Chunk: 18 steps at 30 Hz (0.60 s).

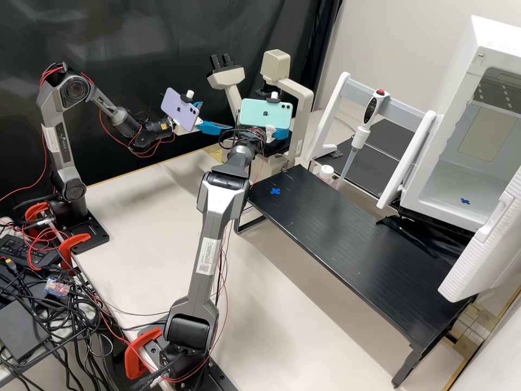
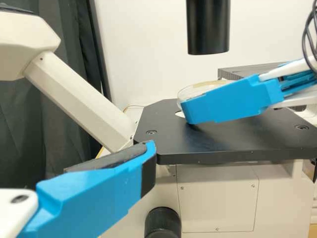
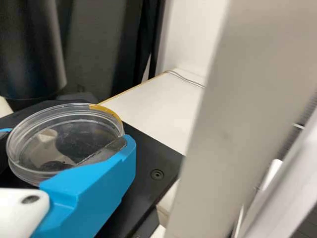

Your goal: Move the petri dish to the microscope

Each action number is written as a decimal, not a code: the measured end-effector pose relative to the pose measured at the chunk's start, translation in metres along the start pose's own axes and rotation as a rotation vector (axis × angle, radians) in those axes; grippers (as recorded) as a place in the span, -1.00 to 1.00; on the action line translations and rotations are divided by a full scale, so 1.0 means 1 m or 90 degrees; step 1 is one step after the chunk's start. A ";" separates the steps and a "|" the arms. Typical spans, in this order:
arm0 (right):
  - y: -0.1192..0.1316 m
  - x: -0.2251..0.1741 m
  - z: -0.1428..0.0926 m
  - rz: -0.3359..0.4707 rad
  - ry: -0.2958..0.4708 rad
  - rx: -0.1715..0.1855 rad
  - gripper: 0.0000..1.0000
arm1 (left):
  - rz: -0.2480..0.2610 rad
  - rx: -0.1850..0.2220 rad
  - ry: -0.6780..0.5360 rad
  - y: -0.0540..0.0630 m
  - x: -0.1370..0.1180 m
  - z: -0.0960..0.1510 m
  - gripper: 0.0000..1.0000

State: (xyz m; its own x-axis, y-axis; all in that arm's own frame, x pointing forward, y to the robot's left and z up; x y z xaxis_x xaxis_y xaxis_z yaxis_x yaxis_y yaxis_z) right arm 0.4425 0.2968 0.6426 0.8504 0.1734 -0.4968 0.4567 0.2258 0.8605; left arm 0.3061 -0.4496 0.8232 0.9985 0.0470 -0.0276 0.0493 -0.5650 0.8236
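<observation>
In the high view my left gripper (image 1: 217, 115) hangs beside the microscope (image 1: 305, 111), its fingers apart with nothing between them. Its dark-padded finger (image 2: 94, 196) shows in the left wrist view, short of the stage (image 2: 223, 141). The right gripper (image 1: 280, 133) is at the stage in the high view, partly behind a mint phone. Across the stage in the left wrist view, the right gripper (image 2: 223, 101) holds the clear petri dish (image 2: 193, 90) over the pale opening; contact with the stage is unclear. In the right wrist view, the right gripper (image 3: 65, 141) is shut on the dish (image 3: 29, 130).
A black cylinder (image 2: 208, 27) hangs above the stage. The eyepiece arm (image 2: 77, 94) slants beside it. A low black table (image 1: 353, 244) with a blue mark, a pipette (image 1: 359, 136) on a stand and an open white cabinet (image 1: 461, 163) are to the right in the high view.
</observation>
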 end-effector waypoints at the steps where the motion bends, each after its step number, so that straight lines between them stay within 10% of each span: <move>1: 0.000 0.000 0.000 -0.001 0.001 0.000 -1.00 | 0.000 0.000 0.000 0.000 0.000 0.000 1.00; 14: -0.001 0.000 -0.001 -0.007 0.009 -0.004 -1.00 | 0.000 0.000 0.000 0.000 0.000 0.000 1.00; 15: -0.001 0.000 -0.002 -0.008 0.011 -0.004 1.00 | 0.000 0.000 0.000 0.000 0.000 0.000 1.00; 18: -0.001 0.000 -0.002 -0.010 0.013 -0.004 1.00 | 0.000 0.000 0.000 0.000 0.000 0.000 1.00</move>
State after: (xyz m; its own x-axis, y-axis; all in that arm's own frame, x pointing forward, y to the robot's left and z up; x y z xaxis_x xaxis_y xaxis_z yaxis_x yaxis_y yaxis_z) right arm 0.4413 0.2982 0.6412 0.8376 0.1893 -0.5124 0.4683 0.2340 0.8520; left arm 0.3061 -0.4496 0.8232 0.9985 0.0470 -0.0276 0.0493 -0.5650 0.8236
